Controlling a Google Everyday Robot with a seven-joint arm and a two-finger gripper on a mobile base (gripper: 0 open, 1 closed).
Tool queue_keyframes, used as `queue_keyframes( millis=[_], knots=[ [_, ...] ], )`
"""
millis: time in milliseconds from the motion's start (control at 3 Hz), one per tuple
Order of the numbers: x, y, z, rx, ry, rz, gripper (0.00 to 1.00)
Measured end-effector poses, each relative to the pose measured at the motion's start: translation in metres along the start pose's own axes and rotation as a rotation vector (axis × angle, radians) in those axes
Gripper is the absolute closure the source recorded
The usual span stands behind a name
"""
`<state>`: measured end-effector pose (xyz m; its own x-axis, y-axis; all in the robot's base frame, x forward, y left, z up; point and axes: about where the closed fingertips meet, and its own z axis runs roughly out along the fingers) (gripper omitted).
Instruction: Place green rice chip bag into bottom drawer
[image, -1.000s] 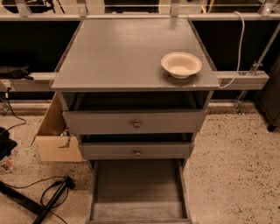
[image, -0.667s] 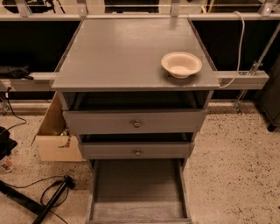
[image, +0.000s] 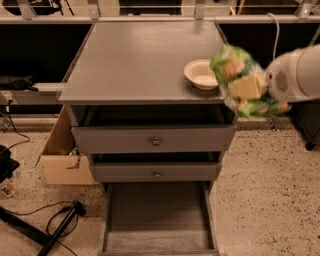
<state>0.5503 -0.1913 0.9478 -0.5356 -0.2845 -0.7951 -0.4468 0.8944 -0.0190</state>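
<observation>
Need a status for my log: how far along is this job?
Done: the deep grey wooden bottom drawer stands open. In hand: the gripper holds the crinkled light-green snack bag in the air beside the cream round bowl, at the cabinet top's right edge. Left: lowering it into that drawer and releasing.

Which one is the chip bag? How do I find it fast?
Find the grey cabinet in the middle, then look at its top's right corner, where a cream bowl sits. Just right of the bowl, in the air, the gripper on the white arm holds the green rice chip bag. It is the only crinkly bright green thing, with orange chip pictures.
</observation>
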Motion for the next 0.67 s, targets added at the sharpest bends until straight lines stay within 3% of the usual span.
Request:
queue_keyframes(
  millis=[333, 667],
  knots=[
    [0.109, -0.016, 0.087, -0.083, 0.266, 0.073, 1.00],
    [0.129, -0.018, 0.107, -0.106, 0.296, 0.091, 1.00]
  ],
)
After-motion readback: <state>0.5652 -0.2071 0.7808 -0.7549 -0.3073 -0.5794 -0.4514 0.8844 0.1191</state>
